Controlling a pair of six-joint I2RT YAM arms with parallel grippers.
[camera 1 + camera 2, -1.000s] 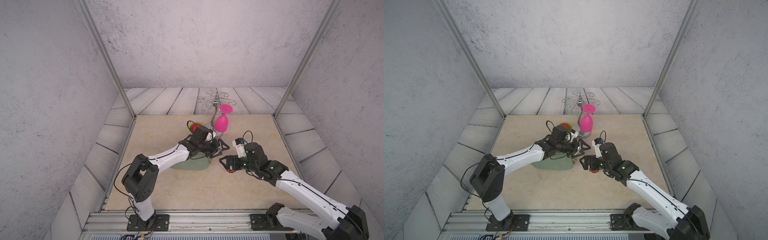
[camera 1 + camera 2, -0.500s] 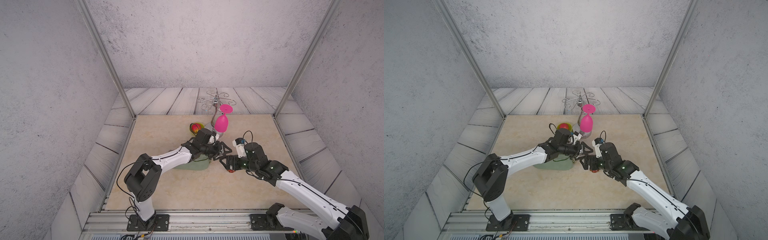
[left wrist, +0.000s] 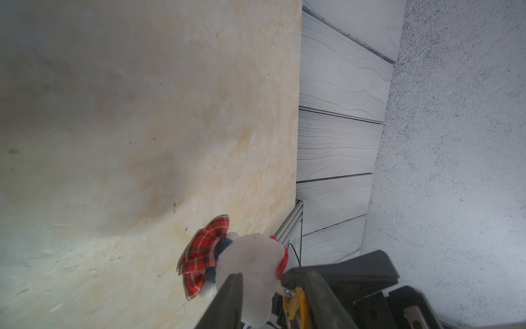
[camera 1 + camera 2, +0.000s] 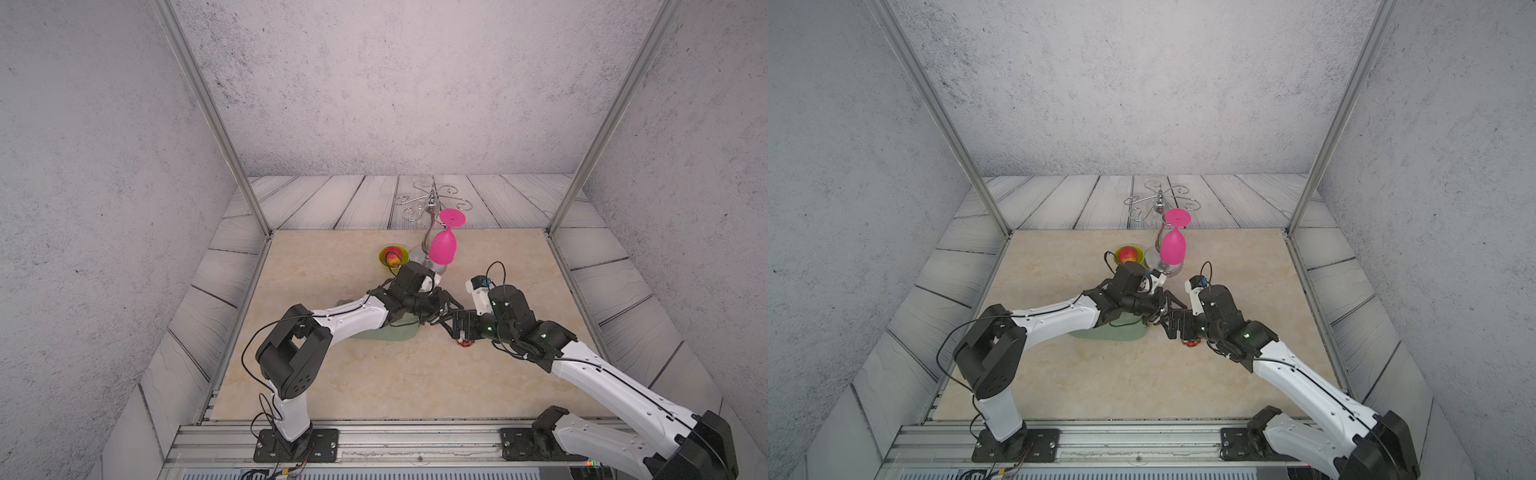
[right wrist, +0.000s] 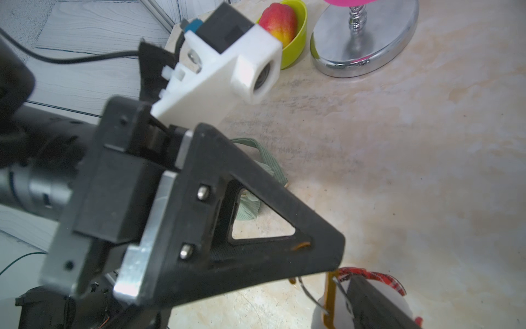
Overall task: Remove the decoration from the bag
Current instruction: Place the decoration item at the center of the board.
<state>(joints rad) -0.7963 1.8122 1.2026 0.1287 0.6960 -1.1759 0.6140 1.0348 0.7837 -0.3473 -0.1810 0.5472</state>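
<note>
Lime-green bowl (image 5: 296,45) holds a red-and-yellow fruit (image 5: 277,22) near the bag (image 4: 395,334).

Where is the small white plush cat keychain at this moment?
In both top views the plush cat keychain hangs in the air at the grippers' fingertips, just beyond the sage-green fabric pouch's right end.

White decoration (image 3: 250,265) wears red tartan; bag (image 4: 388,333) sage-green.

- The decoration (image 3: 250,265): a small white plush figure in a red plaid skirt, orange-gold clasp (image 3: 298,306) at its head. It hangs in the air just past the bag's end.
- The bag (image 4: 395,333): a sage-green soft pouch lying flat, and I see only its edge. Its ribbed strap (image 5: 267,163) loops out toward the decoration.
</note>
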